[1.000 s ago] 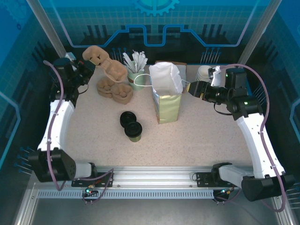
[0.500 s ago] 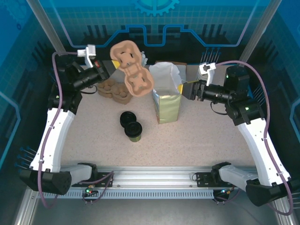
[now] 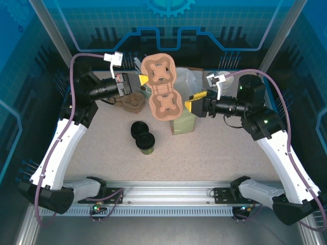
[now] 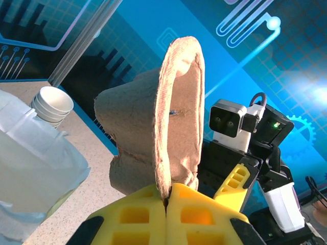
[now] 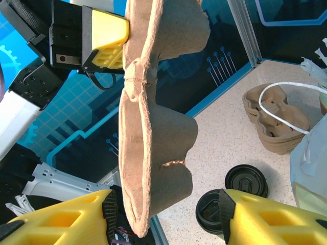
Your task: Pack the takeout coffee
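The takeout coffee (image 3: 146, 143), a short olive cup with a black lid, stands on the table in front of the paper bag (image 3: 183, 122); its lid (image 5: 209, 210) shows low in the right wrist view. Above the bag hangs a brown cardboard cup carrier (image 3: 162, 94), held on edge. My left gripper (image 3: 143, 79) is shut on its upper rim (image 4: 176, 102), yellow fingers (image 4: 138, 217) pinched together. My right gripper (image 3: 190, 104) is open, and its jaws are just short of the carrier's lower end (image 5: 153, 168).
A loose black lid lies just behind the coffee. A stack of carriers (image 3: 132, 101) sits back left, and white-rimmed cups (image 4: 51, 102) stand beyond the bag's white liner (image 4: 30, 153). Open tabletop lies at front right (image 3: 219, 148).
My left arm has lifted the carrier from the back left and swung it right, over the bag. My right gripper has moved left and now is just short of the carrier's lower end.
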Robot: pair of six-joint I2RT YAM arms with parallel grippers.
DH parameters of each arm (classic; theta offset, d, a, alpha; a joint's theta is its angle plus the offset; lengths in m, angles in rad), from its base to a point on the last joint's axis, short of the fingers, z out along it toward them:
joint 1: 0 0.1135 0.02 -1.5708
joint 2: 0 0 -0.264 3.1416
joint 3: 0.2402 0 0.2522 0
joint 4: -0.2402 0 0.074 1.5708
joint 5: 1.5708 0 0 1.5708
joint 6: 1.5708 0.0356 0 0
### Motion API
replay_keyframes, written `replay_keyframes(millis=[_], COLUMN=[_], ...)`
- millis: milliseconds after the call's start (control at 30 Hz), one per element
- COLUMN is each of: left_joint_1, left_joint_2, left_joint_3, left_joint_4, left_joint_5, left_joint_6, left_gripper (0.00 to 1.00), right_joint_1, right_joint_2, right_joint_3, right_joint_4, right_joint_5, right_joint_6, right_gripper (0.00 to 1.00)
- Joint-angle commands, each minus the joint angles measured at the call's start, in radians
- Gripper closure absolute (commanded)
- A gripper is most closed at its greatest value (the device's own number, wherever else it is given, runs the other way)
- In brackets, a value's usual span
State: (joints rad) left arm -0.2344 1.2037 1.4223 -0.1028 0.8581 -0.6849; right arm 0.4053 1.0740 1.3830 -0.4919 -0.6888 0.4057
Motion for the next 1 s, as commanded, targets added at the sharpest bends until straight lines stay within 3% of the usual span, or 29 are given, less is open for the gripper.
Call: replay_keyframes(millis=[0,333,467,567,700,800,900,967], left_joint_1=[-0.013,-0.032,-0.036,-0.038,-0.04,-0.043,-0.045,-0.045], left_joint_2=[0.007,0.033,0.038,0.044,0.049,0.053,0.051,0.05], left_joint_3=[0.009,0.012,0.013,0.017,0.022,0.023,0.021,0.021], left_joint_4=[0.083,0.126,0.123,0.123,0.118,0.12,0.122,0.118], left_joint_5=[0.033,0.03,0.029,0.031,0.03,0.031,0.026,0.027], left_joint_6=[-0.031,-0.056,-0.053,-0.053,-0.047,-0.042,-0.034,-0.027], left_gripper=[1.0,1.0,1.0,1.0,1.0,0.99,0.85,0.7], right_joint_1=[0.017,0.042,0.046,0.05,0.052,0.053,0.055,0.054], right_joint_2=[-0.019,0.017,0.036,0.048,0.052,0.055,0.051,0.046], right_joint_3=[0.0,0.02,0.031,0.04,0.044,0.052,0.057,0.059], right_joint_4=[0.03,0.058,0.058,0.056,0.056,0.048,0.028,0.009], right_joint_5=[-0.011,-0.042,-0.054,-0.057,-0.059,-0.042,-0.017,0.009], right_joint_6=[-0.025,-0.025,-0.03,-0.03,-0.033,-0.029,-0.034,-0.04], right_gripper=[0.43,0.51,0.65,0.66,0.81,1.0,1.0,1.0])
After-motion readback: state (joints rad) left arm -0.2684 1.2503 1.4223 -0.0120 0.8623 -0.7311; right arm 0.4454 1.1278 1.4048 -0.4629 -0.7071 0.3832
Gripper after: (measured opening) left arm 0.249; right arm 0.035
